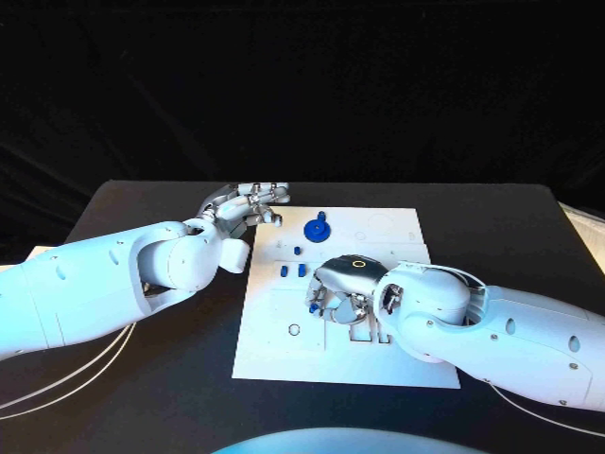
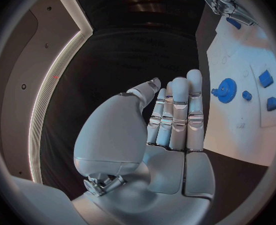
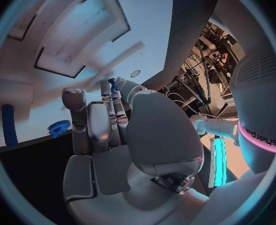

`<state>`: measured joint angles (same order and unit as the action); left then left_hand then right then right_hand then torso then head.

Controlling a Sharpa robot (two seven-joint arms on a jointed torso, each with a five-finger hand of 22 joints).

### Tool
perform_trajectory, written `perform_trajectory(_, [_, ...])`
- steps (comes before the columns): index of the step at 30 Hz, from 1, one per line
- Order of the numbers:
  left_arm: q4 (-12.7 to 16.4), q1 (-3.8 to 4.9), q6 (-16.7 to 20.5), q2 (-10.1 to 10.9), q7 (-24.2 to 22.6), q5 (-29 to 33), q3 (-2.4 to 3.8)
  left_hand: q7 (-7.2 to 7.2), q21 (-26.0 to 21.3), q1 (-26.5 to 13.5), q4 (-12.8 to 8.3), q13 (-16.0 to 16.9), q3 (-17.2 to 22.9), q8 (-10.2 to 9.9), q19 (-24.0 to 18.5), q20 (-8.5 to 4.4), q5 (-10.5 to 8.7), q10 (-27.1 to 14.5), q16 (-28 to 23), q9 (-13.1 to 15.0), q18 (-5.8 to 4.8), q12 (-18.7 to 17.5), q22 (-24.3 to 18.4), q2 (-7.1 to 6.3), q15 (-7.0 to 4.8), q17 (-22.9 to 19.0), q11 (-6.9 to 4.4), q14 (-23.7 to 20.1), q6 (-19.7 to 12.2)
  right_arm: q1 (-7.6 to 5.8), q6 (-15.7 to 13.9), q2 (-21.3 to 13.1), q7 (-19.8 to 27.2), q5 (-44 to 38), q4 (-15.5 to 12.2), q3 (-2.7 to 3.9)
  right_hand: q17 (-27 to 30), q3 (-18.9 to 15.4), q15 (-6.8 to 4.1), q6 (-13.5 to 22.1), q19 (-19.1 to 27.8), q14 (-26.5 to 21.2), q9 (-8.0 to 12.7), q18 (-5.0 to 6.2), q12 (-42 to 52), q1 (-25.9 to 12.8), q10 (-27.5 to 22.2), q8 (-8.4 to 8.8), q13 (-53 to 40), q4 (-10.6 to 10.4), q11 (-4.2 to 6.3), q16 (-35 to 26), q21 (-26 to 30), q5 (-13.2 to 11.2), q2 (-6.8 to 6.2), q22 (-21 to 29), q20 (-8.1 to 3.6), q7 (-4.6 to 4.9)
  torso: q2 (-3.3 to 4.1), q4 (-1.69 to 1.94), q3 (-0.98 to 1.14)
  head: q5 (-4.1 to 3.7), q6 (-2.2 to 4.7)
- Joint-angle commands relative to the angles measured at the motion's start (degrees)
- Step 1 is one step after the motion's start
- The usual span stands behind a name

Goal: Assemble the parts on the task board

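The white task board point(image 1: 385, 364) lies in the middle of the table. On its far part lies a blue gear point(image 1: 317, 228), also seen from the left wrist point(image 2: 225, 90) and the right wrist point(image 3: 59, 127). Several small blue parts point(image 1: 293, 270) stand nearer, beside it point(image 2: 265, 78). My right hand point(image 1: 343, 291) hovers over the board's middle, and a small blue part point(image 3: 111, 82) shows between its thumb and fingertips. My left hand point(image 1: 255, 202) is at the board's far left corner, fingers straight and side by side point(image 2: 175, 115), holding nothing.
Black table point(image 1: 139, 378) surrounds the board, with bare room at the far side and on the right. White cables point(image 1: 58, 388) trail across the near left. A long blue piece point(image 3: 9, 125) lies on the board near my right hand.
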<state>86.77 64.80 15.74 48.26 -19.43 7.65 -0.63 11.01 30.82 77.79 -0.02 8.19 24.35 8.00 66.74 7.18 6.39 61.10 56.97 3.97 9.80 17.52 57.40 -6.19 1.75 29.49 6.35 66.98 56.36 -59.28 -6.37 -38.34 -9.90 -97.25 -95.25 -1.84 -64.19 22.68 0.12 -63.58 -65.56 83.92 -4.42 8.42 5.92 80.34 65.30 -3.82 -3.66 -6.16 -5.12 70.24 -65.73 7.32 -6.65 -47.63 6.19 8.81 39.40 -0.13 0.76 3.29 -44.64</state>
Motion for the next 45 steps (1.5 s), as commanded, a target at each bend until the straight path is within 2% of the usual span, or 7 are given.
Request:
perform_trajectory(1, [0.1,0.01,-0.4,0.0,-0.2,-0.3,0.04,0.01,-0.2,0.0,-0.2,0.1,-0.2,0.2,0.0,0.2,0.24,-0.5,0.4,0.0,0.57,0.3,-0.1,0.36,-0.02,-0.1,0.17,-0.4,-0.5,0.27,1.9,0.0,-1.8,-1.0,0.5,-0.36,0.3,-1.0,0.74,2.5,0.9,1.5,0.6,0.09,-0.9,-0.7,-2.1,0.37,0.1,0.0,-0.74,0.1,0.9,0.4,-0.93,1.0,0.36,0.63,0.01,0.01,0.04,-0.01,-0.02])
perform_trajectory(4, [0.2,0.02,-0.5,0.0,0.0,-0.3,0.04,0.06,-0.2,-0.1,-0.1,0.1,-0.3,0.3,0.0,0.23,0.23,-0.6,0.4,0.0,0.57,0.4,-0.1,0.42,0.01,-0.1,0.22,-0.4,-0.6,0.26,0.3,0.0,-2.3,-1.2,0.7,-0.41,2.3,-2.9,1.96,7.4,3.2,0.4,0.7,0.6,-1.4,-0.8,-6.8,0.25,0.0,0.6,-2.17,-1.3,3.0,0.5,-1.3,4.1,1.57,2.24,0.02,0.01,0.05,-0.03,-0.02])
perform_trajectory(8, [0.2,0.02,-0.5,0.0,0.1,-0.3,0.04,0.08,-0.2,-0.2,-0.1,0.1,-0.3,0.3,0.0,0.24,0.23,-0.7,0.5,0.0,0.57,0.5,-0.1,0.45,0.03,-0.1,0.24,-0.4,-0.6,0.26,-1.6,-0.2,-2.4,-1.3,0.7,-0.43,4.0,-4.6,2.49,9.2,4.8,-0.5,0.6,1.07,-0.9,-0.8,-9.2,0.16,-0.2,1.1,-2.81,-2.4,4.5,0.3,-1.28,6.2,2.11,2.76,0.01,0.03,0.03,-0.12,0.06])
perform_trajectory(22, [0.1,0.02,-0.6,0.1,0.4,-0.3,0.04,0.1,-0.3,-0.3,-0.1,0.1,-0.3,0.3,0.0,0.26,0.22,-0.8,0.5,0.0,0.57,0.5,-0.1,0.46,0.05,-0.1,0.26,-0.4,-0.7,-1.37,-7.2,-7.4,-2.3,-0.3,-5.2,0.43,4.1,-6.3,1.67,6.2,4.2,-0.3,0.2,1.1,3.5,0.3,-8.4,-0.92,-0.5,2.1,-1.57,-1.6,4.2,0.8,0.02,5.6,1.52,1.11,-0.07,-0.08,0.04,-0.7,0.7])
perform_trajectory(31, [0.2,0.02,-0.9,0.0,0.3,-0.5,0.04,0.11,-0.3,-0.3,-0.1,0.1,-0.3,0.3,0.0,0.27,0.23,-0.9,0.5,0.0,0.57,0.6,-0.1,0.5,0.06,-0.2,0.26,-0.5,-0.8,-6.11,-3.1,-14.2,-4.2,0.3,-6.5,0.79,4.4,-8.9,1.27,7.0,3.9,0.1,0.5,1.03,4.3,-0.8,-8.9,0.08,-0.1,1.7,-0.98,-1.5,4.3,0.4,-1.14,5.6,0.81,0.09,-0.03,-0.03,0.01,-1.77,1.4])
perform_trajectory(37, [0.1,0.02,-1.0,-0.1,0.2,-0.8,0.03,0.11,-0.3,-0.3,-0.1,0.1,-0.3,0.3,0.0,0.27,0.23,-0.9,0.5,0.0,0.57,0.6,-0.1,0.5,0.06,-0.2,0.26,-0.5,-0.8,-6.8,-0.5,-15.5,-5.2,-1.8,-5.6,0.7,5.5,-11.1,1.16,7.3,4.4,-0.1,0.5,1.14,4.3,-0.6,-10.4,0.16,0.0,1.5,-0.78,-2.2,5.1,0.3,-1.25,6.5,0.62,-0.66,-0.01,-0.04,0.18,-1.69,1.6])
perform_trajectory(45, [0.0,0.01,-1.1,-0.2,0.2,-0.9,0.03,0.1,-0.3,-0.2,-0.1,0.1,-0.3,0.4,0.0,0.28,0.24,-1.0,0.6,0.0,0.58,0.7,-0.1,0.5,0.06,-0.2,0.27,-0.5,-0.8,-6.73,1.3,-14.6,-5.2,-2.9,-4.7,0.5,5.9,-11.7,1.04,6.8,4.5,-0.2,0.4,1.18,4.5,-0.1,-10.7,-0.04,0.0,1.4,-0.59,-2.4,5.4,0.5,-0.7,6.8,0.53,-0.85,0.0,0.13,0.06,-1.82,1.69])
